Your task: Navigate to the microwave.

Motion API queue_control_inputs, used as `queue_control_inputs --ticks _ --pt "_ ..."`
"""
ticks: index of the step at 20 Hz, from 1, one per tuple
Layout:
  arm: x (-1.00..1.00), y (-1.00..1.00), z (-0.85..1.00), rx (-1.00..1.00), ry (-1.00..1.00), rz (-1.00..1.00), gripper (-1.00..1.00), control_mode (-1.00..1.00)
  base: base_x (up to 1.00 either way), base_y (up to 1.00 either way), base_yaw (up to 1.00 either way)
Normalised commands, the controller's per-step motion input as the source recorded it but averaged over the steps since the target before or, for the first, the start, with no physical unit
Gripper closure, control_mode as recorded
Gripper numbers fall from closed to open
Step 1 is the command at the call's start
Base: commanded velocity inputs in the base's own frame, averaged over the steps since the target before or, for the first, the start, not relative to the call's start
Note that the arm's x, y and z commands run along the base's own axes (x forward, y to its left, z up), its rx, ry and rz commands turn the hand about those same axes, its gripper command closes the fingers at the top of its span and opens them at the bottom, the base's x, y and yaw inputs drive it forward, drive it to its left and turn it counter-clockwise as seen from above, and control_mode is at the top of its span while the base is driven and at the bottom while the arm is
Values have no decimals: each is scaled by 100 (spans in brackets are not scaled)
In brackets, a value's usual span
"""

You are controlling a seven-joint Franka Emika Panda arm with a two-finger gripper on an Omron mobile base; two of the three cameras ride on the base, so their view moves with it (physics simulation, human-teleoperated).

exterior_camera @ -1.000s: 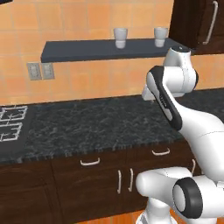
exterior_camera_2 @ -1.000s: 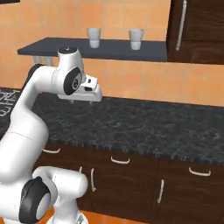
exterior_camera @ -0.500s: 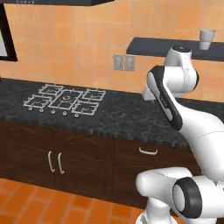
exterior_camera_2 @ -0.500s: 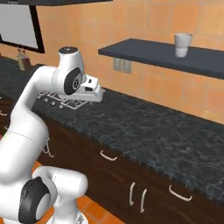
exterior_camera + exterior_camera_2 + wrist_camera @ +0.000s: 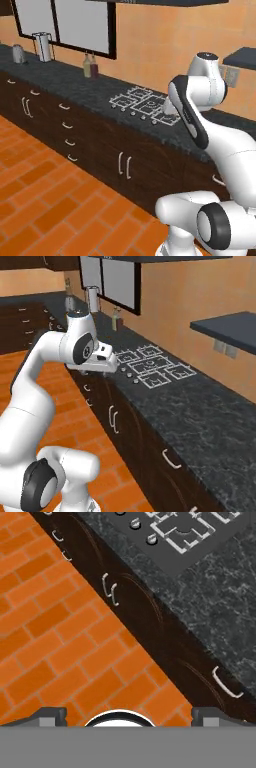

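Along the dark speckled worktop (image 5: 75,85) you see a gas hob (image 5: 145,102), two bottles (image 5: 90,66) and a paper towel roll (image 5: 44,46) below a dark-framed window (image 5: 80,25). Your end effector (image 5: 128,714) hangs over the cabinet fronts (image 5: 145,619) and brick floor (image 5: 55,642), fingertips (image 5: 47,716) wide apart, holding nothing. No microwave in view.

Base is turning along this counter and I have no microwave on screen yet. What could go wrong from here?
1. The gripper hangs out over the counter edge beside the cooktop; if the base swings nearer, the hand may clip it.
2. Two bottles and a paper towel roll stand on the counter farther along, within sweep of a raised arm.
3. The gripper's fingertips sit wide apart and hold nothing, so dropping something is no worry.
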Motion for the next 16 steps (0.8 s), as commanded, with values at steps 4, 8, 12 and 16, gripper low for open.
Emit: queue_control_inputs --ticks 4,8,12,16 --pt "0 0 0 0 0 0 -100 100 -1 29 72" --pt "0 0 0 0 0 0 -100 100 -3 43 71" --pt "0 0 0 0 0 0 -100 100 0 11 26" --pt "0 0 0 0 0 0 -100 100 28 13 1"
